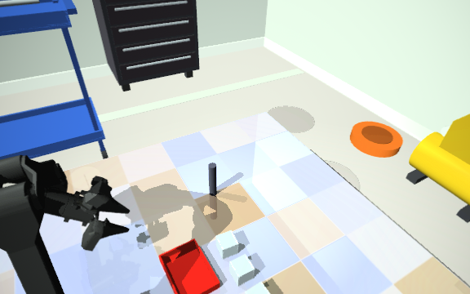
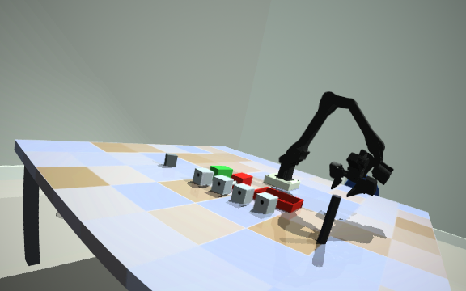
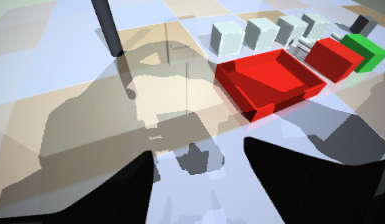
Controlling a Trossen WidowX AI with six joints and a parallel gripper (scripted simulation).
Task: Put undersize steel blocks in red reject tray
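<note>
Showing pale, boxy steel blocks, dark round bores

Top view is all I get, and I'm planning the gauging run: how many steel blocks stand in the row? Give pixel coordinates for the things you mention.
Observer: Four steel blocks (image 1: 241,270) (image 2: 241,194) (image 3: 261,35).
Operator: And the green gauge, which I can't see at all?
Observer: The green gauge (image 2: 221,170) (image 3: 367,52) lies right beside a red block (image 2: 242,178) (image 3: 334,59).
Operator: Which way do the bores face?
Observer: Away from the arm's base (image 2: 293,186); each steel block shows a dark hole on that side, though I can't tell by eye which are undersize.
</note>
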